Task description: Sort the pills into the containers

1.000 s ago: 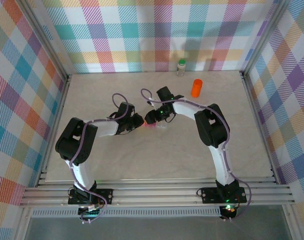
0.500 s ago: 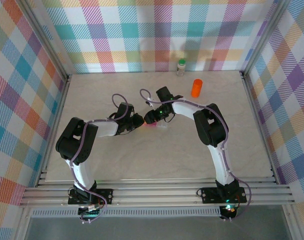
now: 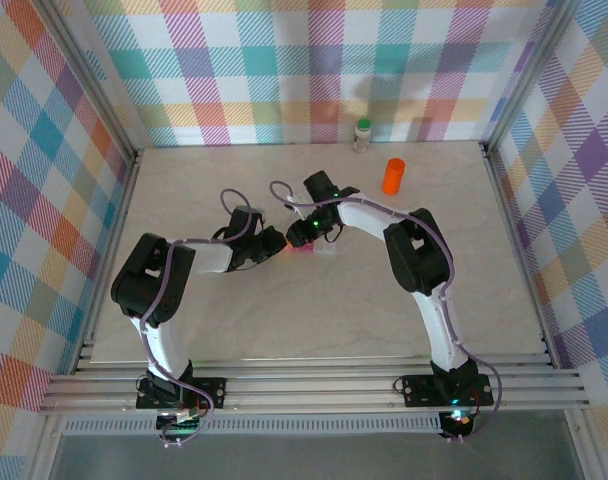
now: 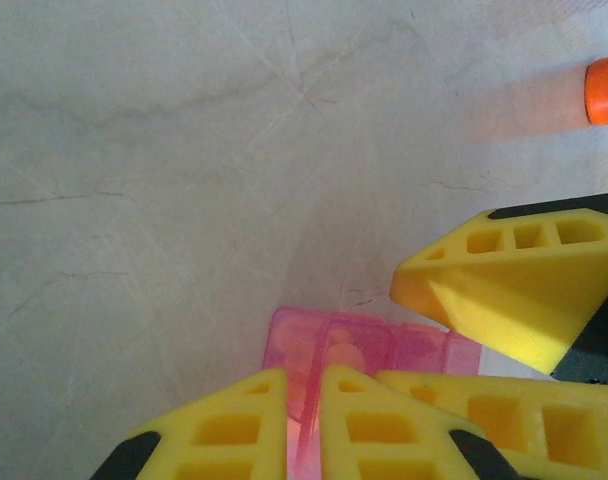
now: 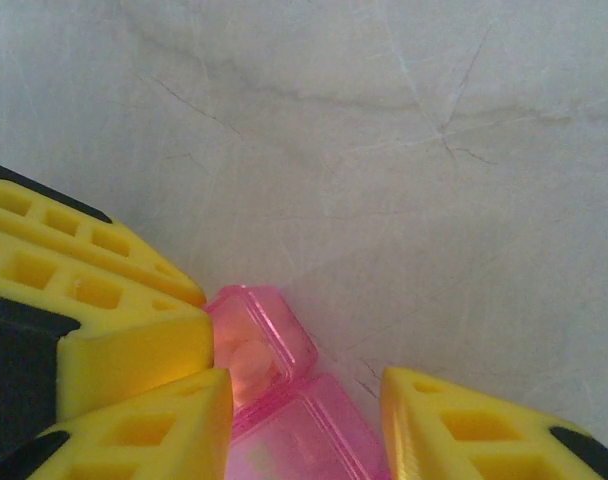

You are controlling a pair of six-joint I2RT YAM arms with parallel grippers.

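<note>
Right claw leftward, beside left claw

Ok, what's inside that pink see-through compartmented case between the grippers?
A pale rounded pill shows through the end compartment of the pink see-through compartmented case. The next compartment is hazy, contents unclear. The rest is partly hidden under yellow gripper fingers.

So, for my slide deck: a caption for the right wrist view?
Right gripper straddles a pink see-through pill box on the marbled tabletop, left gripper at its end.
</note>
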